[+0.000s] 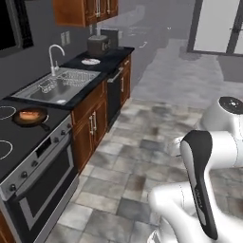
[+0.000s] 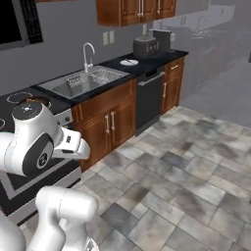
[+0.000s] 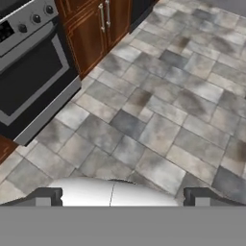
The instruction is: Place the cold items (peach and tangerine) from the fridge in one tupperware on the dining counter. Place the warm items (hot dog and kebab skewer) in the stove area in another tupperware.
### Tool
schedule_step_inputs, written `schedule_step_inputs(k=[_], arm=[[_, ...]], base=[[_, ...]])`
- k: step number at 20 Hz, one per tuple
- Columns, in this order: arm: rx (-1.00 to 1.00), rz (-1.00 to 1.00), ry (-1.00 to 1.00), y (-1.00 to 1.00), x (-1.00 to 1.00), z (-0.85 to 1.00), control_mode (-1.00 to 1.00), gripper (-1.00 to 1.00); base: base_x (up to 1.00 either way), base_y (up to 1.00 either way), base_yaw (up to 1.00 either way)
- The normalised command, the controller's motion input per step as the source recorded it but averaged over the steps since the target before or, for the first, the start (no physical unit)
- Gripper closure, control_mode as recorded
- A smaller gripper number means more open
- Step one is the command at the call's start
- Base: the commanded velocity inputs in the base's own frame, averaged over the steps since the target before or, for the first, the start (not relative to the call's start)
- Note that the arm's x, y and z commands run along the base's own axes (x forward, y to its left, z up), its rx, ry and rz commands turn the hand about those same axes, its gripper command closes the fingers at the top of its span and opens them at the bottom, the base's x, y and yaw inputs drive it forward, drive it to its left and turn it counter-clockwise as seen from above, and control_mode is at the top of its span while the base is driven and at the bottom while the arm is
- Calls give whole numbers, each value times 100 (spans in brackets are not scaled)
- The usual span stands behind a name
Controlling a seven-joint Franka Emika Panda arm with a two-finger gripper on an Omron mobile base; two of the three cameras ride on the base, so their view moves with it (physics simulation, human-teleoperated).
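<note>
The warm food you can see sits in a black frying pan [image 1: 31, 116] on the stove [image 1: 19, 142], on the burner nearest the sink [image 1: 57, 90]. It looks like an orange-brown piece, maybe the hot dog, but it is too small to be sure. You cannot tell from here where the kebab skewer, the peach, the tangerine or the tupperware boxes are.

Your pincer [image 3: 122, 197] is wide open and holds nothing. It points down at the grey floor tiles [image 3: 158, 129], with the oven door [image 3: 29, 81] off to one side. The arm is folded up low and well apart from the pan.

So the step now looks like getting over to the stove. Here is how to do it well:

- Drive the base closer to the stove first, so the arm does not have to stretch
- Lift the hand up above the table top before you move it sideways, so it does not bump the oven knobs [image 1: 28, 173] or the wooden cabinet doors [image 1: 92, 126]
- Come down on the food from above, with the open fingers on each side of it
- Mind the pan handle, which sticks out toward the front edge; a knock could slide the pan

Go slow near the pan rim
</note>
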Motion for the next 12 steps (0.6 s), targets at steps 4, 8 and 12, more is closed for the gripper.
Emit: schedule_step_inputs(k=[4,8,12], arm=[[0,0,0,0,0,0,100,-100],[0,0,0,0,0,0,100,-100],[0,0,0,0,0,0,100,-100]], base=[[100,-12,35],[100,-25,31],[100,-32,31]])
